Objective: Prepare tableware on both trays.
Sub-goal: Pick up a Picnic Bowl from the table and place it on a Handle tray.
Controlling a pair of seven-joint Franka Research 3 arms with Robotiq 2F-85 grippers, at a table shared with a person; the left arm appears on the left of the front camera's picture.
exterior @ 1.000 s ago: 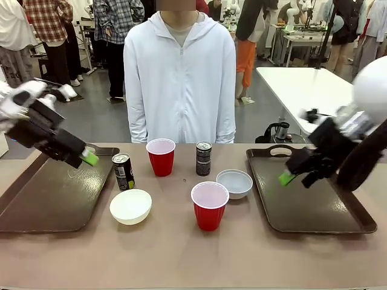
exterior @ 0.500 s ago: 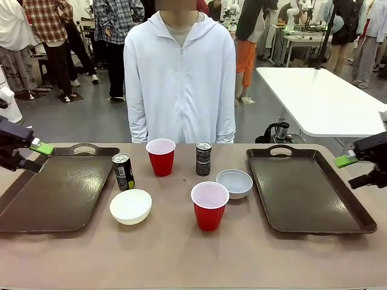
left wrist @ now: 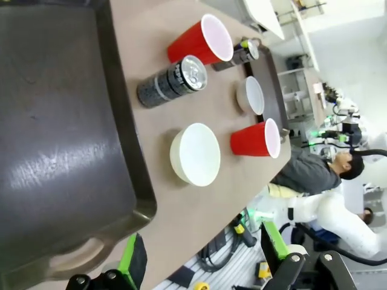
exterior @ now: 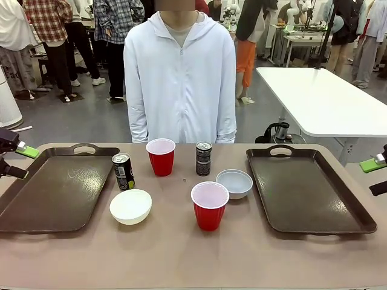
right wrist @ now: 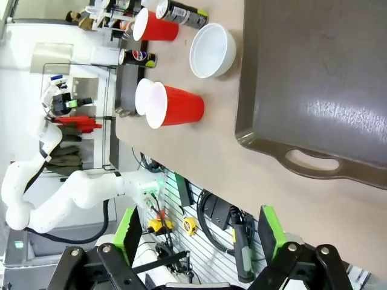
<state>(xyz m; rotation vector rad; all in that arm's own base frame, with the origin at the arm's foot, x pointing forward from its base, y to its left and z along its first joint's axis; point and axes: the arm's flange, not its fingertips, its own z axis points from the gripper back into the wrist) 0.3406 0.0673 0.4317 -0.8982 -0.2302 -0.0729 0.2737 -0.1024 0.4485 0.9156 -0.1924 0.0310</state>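
Observation:
Two dark brown trays lie on the table, the left tray (exterior: 54, 193) and the right tray (exterior: 308, 193), both bare. Between them stand two red cups (exterior: 161, 157) (exterior: 209, 205), two dark cans (exterior: 123, 171) (exterior: 204, 158), a cream-white bowl (exterior: 130, 206) and a pale grey bowl (exterior: 234, 183). My left gripper (exterior: 21, 162) hangs open at the left tray's far outer corner, holding nothing. My right gripper (exterior: 376, 176) is open past the right tray's outer rim. The left wrist view looks past the open left gripper (left wrist: 202, 254) at that tray (left wrist: 60, 133) and the cream bowl (left wrist: 195, 154).
A person in a white hooded jacket (exterior: 179, 78) stands at the far side, arms down. A white table (exterior: 314, 96) stands behind on the right. Bare tabletop runs along the near edge in front of the trays.
Both arms have drawn back outward from over the trays to the picture's side edges. The cups, cans and bowls have not moved.

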